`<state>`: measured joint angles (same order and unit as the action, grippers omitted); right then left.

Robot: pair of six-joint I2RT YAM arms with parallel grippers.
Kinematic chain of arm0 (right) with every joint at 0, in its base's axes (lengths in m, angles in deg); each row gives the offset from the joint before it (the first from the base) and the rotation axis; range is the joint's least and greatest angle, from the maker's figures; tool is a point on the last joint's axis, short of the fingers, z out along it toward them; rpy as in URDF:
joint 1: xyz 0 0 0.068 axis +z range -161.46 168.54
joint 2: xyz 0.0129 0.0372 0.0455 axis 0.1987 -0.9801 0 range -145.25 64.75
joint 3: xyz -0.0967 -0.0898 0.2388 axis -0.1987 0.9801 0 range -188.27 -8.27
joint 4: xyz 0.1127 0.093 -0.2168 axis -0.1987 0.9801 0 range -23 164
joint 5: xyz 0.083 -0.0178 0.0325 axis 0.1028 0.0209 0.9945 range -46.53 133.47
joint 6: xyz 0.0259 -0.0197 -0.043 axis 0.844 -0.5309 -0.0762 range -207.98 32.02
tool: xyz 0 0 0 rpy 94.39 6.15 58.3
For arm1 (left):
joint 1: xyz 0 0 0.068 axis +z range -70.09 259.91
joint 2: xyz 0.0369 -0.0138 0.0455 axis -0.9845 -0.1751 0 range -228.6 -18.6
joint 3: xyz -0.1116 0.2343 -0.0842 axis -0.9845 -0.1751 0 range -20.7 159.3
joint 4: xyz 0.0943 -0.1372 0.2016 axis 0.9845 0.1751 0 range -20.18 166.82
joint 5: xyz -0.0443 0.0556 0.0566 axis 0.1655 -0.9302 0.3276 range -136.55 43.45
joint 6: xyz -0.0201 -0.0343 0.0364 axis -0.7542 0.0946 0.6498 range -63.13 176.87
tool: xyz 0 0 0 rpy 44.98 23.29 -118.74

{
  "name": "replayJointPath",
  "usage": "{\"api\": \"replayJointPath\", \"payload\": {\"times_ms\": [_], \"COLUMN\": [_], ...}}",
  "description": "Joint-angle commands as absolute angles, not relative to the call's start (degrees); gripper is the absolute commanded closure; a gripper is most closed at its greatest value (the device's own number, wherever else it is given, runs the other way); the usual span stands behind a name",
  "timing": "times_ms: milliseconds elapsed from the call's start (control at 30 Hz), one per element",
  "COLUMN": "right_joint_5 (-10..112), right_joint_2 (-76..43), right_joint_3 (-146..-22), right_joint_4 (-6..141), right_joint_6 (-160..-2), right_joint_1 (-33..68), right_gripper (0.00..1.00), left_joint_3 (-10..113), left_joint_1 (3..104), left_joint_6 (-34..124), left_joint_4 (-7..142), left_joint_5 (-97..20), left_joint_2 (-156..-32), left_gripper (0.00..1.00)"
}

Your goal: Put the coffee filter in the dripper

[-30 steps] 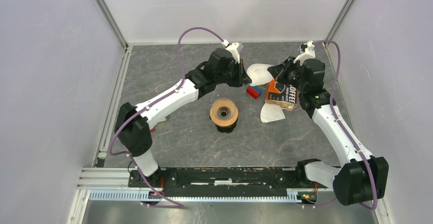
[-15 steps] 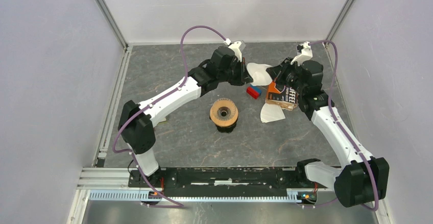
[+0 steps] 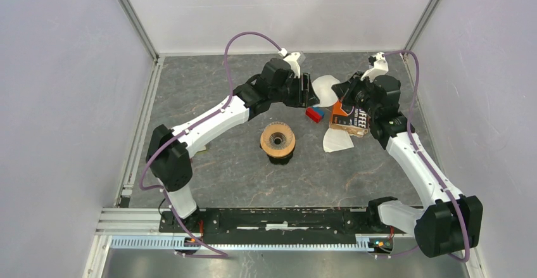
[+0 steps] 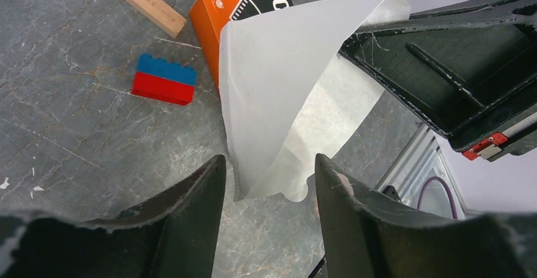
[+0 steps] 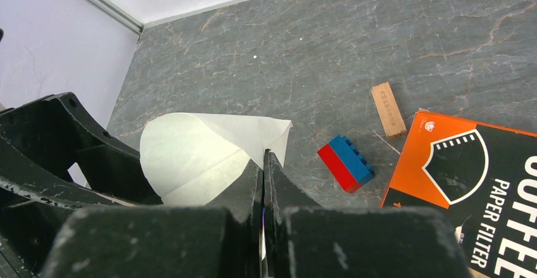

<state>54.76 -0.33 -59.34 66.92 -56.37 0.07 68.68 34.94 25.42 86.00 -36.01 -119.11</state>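
Left gripper (image 4: 269, 176) newly parted, box (image 5: 481, 183) "PAPER FILTER"

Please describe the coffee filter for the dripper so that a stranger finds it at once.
Look at the far middle of the table. The coffee filter is the white paper cone held up there, pinched by the right gripper. Unlike it, the other white filter lies flat by the orange box.
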Motion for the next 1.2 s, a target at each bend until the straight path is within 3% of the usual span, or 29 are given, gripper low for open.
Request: {"api": "replayJointPath", "payload": {"times_ms": [0,133,700,833,933,1067,1167], "right_joint_5": [54.36,54.38,56.36,56.53,56.59,56.50,56.69], "right_joint_2": [1.12,1.18,1.03,1.05,1.20,1.34,1.34], "right_joint_3": [-60.91,-60.96,-60.12,-60.06,-59.91,-59.69,-59.96], "right_joint_4": [65.99,66.12,64.98,64.98,64.82,64.58,64.36], "right_joint_6": [-56.37,-56.49,-55.15,-55.20,-55.41,-56.49,-57.48], "right_joint_1": [0.23,0.18,0.14,0.09,0.14,0.12,0.23], "right_gripper": [1.00,1.00,1.00,1.00,1.00,1.00,0.89], "left_joint_3": [69.64,71.44,74.93,75.26,75.54,76.36,76.83], "left_joint_1": [35.18,35.20,35.09,35.13,35.18,35.18,35.09], "left_joint_6": [28.76,28.35,27.59,28.01,28.79,29.67,29.73], "left_joint_4": [84.49,85.81,87.57,87.75,87.90,89.17,90.49], "left_joint_5": [-37.60,-38.22,-36.31,-36.19,-36.17,-36.51,-37.04], "left_joint_2": [-117.22,-118.50,-122.17,-122.41,-122.24,-121.70,-121.31], "left_gripper": [0.38,0.38,0.66,0.80,0.98,0.98,0.98]}}
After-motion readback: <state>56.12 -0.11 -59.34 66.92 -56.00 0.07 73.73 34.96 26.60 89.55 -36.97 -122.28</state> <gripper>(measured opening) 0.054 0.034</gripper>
